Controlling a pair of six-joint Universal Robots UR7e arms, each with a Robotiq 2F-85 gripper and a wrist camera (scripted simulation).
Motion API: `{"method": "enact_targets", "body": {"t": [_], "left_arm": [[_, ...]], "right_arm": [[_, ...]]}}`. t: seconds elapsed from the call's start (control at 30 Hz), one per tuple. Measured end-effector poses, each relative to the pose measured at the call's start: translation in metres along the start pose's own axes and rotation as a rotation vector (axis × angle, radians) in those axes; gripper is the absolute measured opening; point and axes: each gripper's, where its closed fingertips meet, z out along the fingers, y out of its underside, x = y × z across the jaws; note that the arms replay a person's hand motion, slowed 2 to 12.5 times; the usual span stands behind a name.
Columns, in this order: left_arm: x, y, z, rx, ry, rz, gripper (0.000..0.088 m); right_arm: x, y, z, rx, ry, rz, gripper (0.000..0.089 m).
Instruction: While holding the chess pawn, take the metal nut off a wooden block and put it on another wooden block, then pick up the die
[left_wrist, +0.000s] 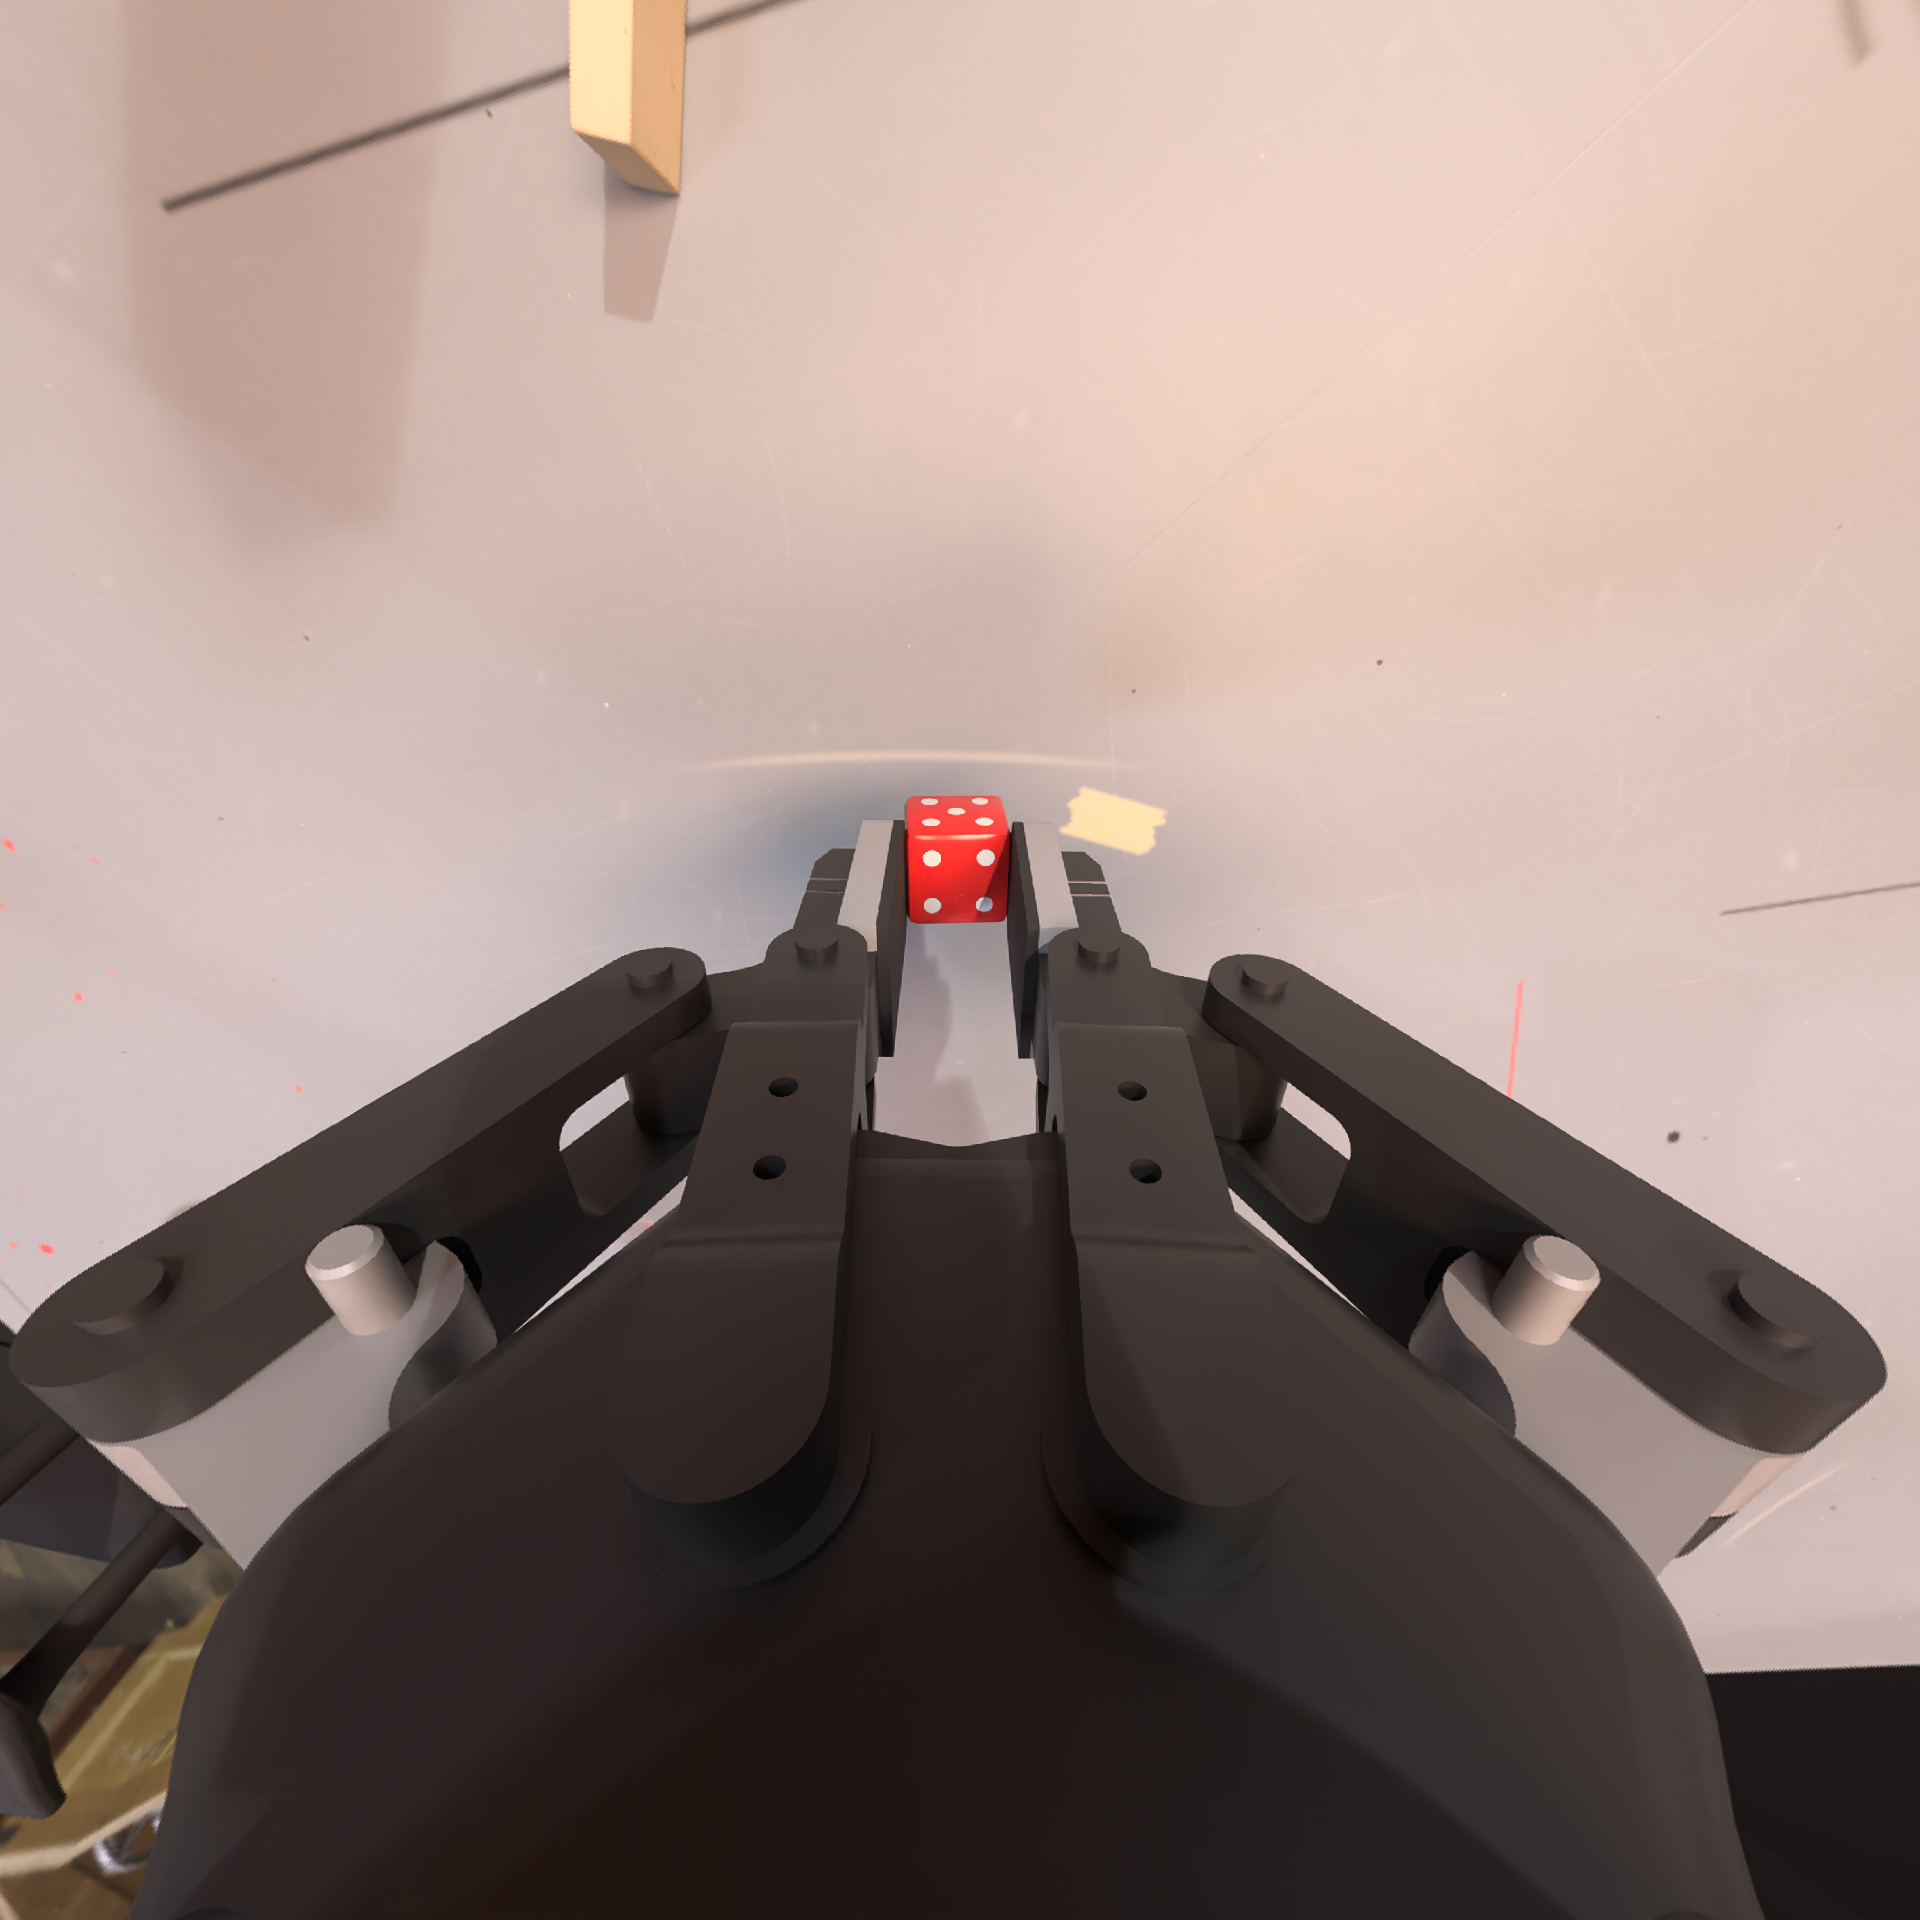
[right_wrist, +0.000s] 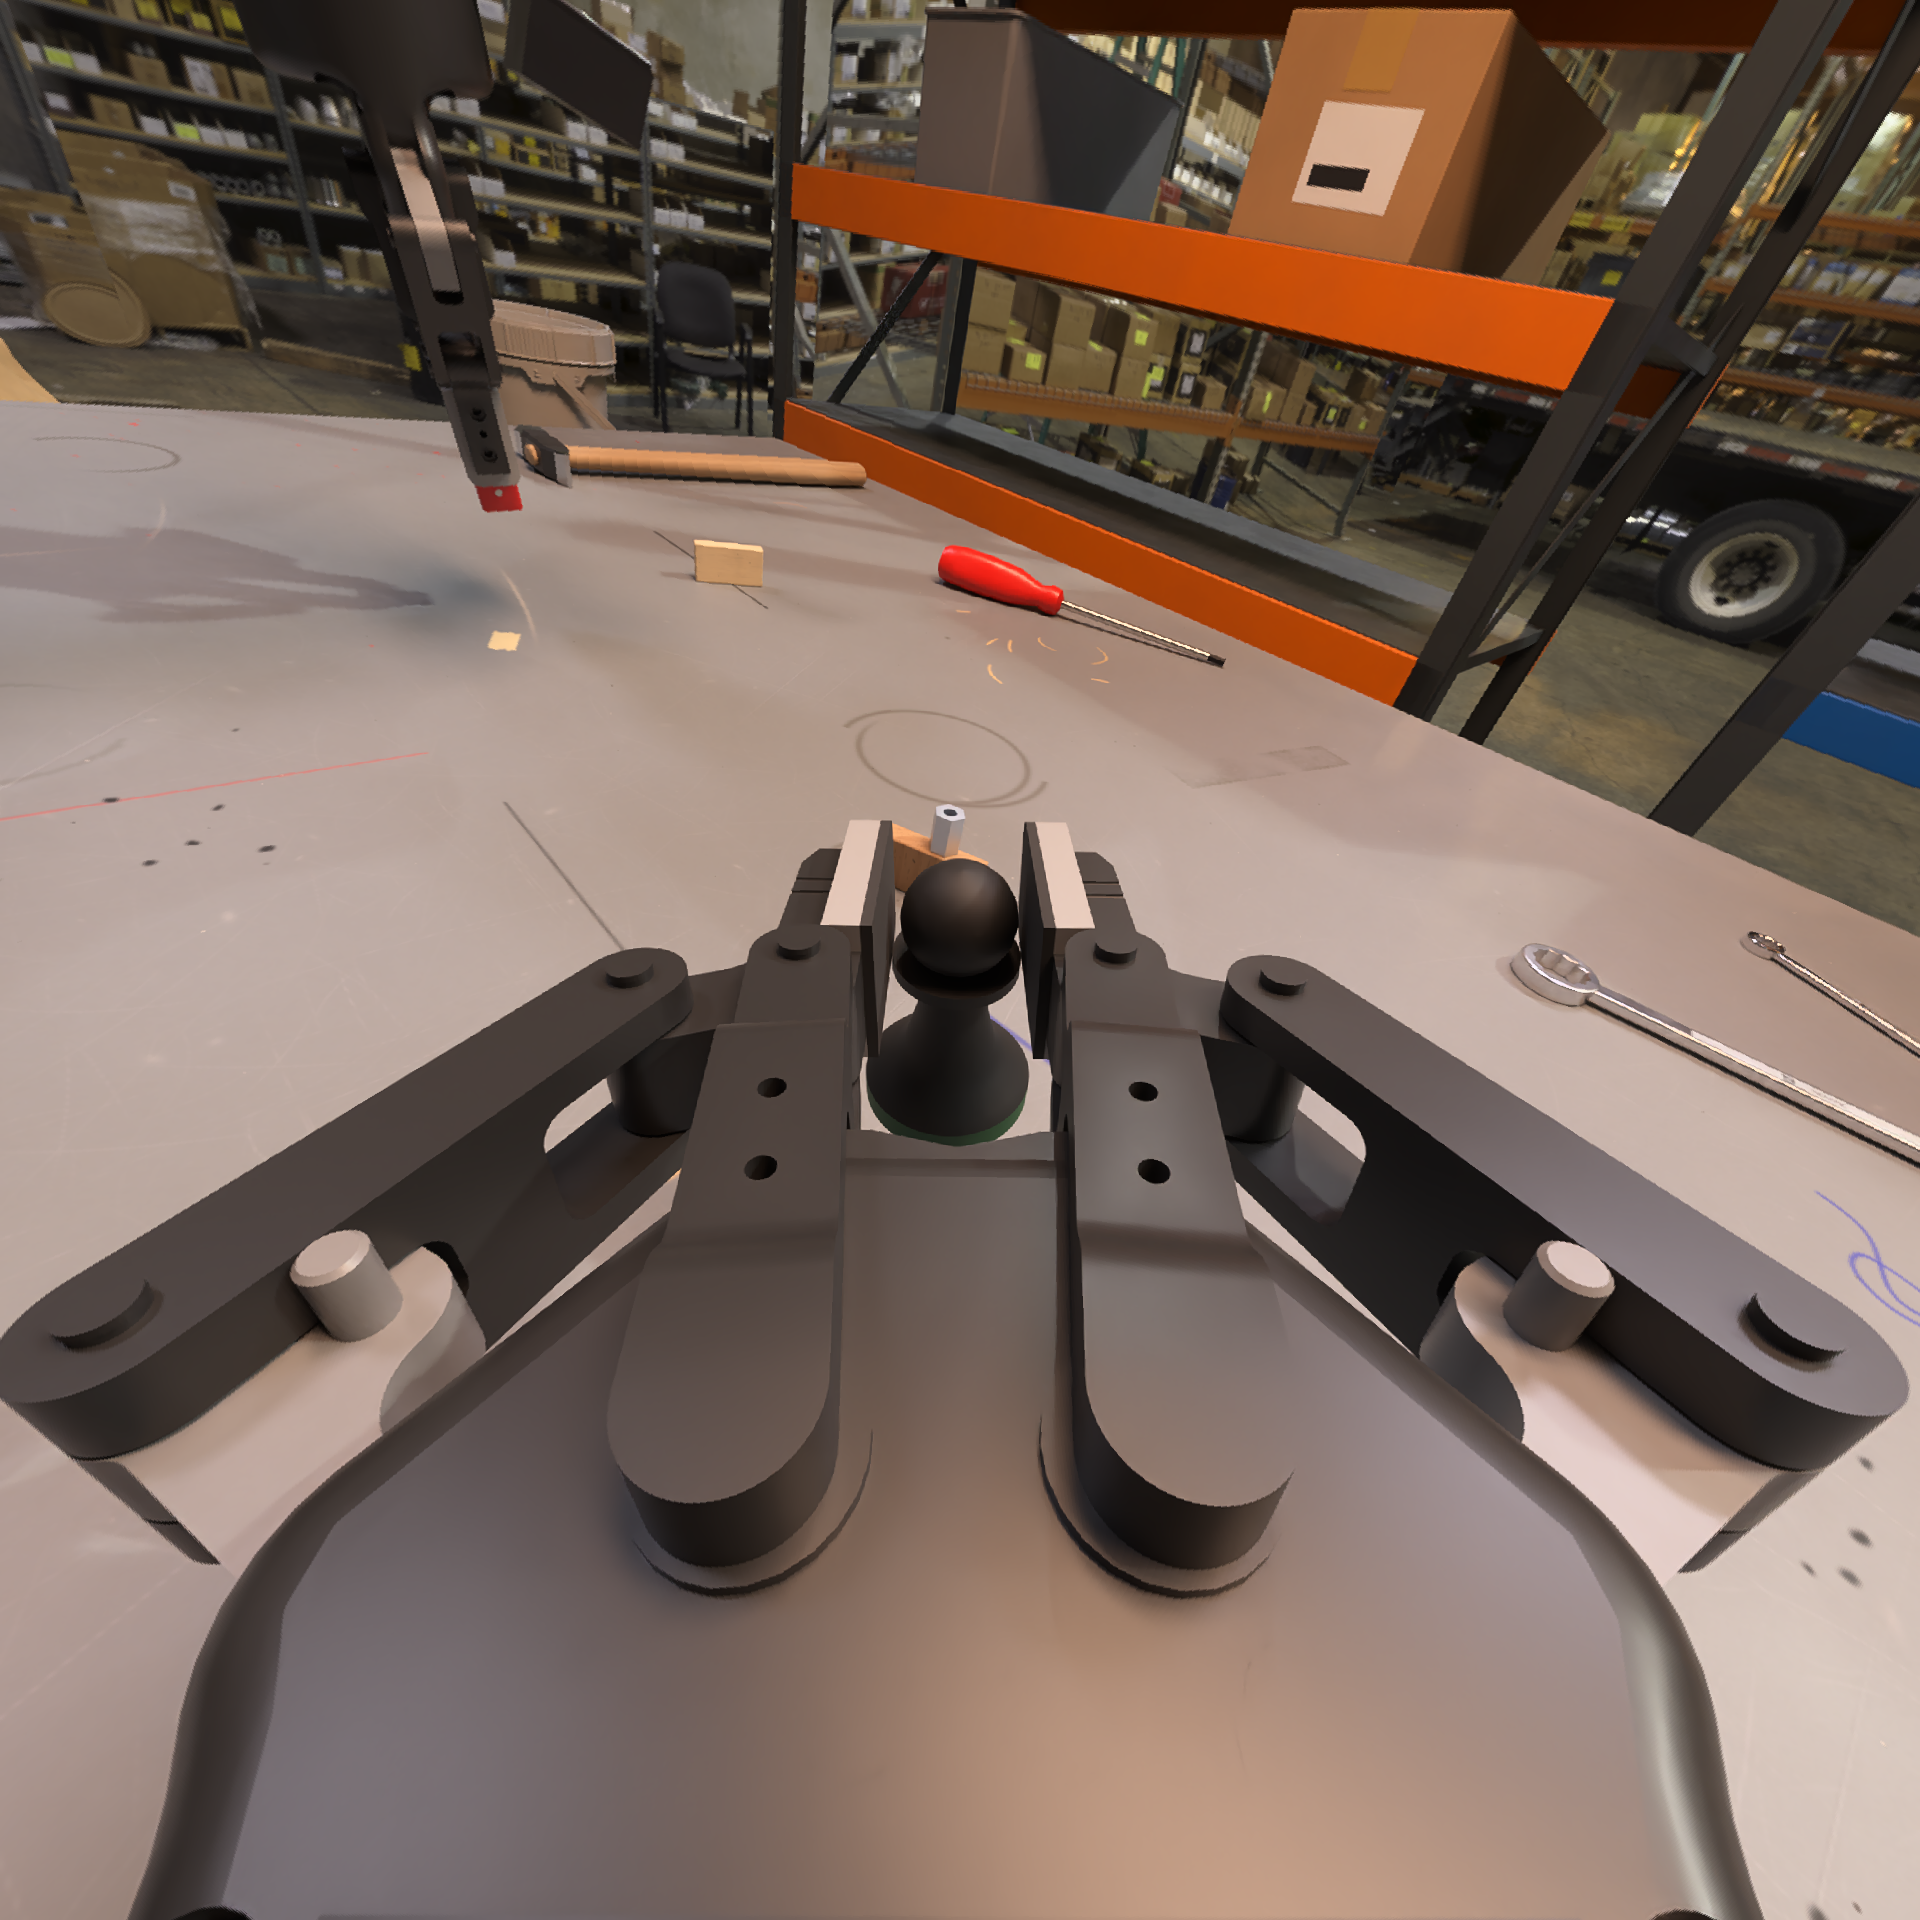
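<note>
My left gripper (left_wrist: 956, 868) is shut on the red die (left_wrist: 956, 857) with white pips and holds it above the grey table. In the right wrist view that gripper (right_wrist: 499, 497) hangs at the far left with the die (right_wrist: 502, 500) clear of the table. My right gripper (right_wrist: 956, 894) is shut on the black chess pawn (right_wrist: 954, 987), gripped at its round head. Just beyond its fingertips the metal nut (right_wrist: 948, 828) stands upright on a wooden block (right_wrist: 925, 854). A second, bare wooden block (right_wrist: 728, 561) lies farther off; it also shows in the left wrist view (left_wrist: 629, 88).
A red-handled screwdriver (right_wrist: 1049, 594) and a hammer (right_wrist: 686, 462) lie toward the table's far side. Two wrenches (right_wrist: 1683, 1029) lie at the right. An orange shelf rack (right_wrist: 1195, 270) stands beyond the table edge. A small tan patch (left_wrist: 1114, 819) marks the table near the die.
</note>
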Motion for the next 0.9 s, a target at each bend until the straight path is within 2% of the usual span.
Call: {"method": "enact_targets", "body": {"t": [0.5, 0.9], "left_arm": [[0.017, -0.009, -0.045, 0.169, -0.097, 0.064, 0.018], [0.048, -0.017, -0.07, 0.268, -0.134, 0.194, 0.018]], "right_arm": [[0.0, 0.0, 0.0, -0.001, -0.002, 0.001, 0.0221], [-0.001, 0.0, 0.0, -0.002, -0.003, -0.001, 0.0221]]}}
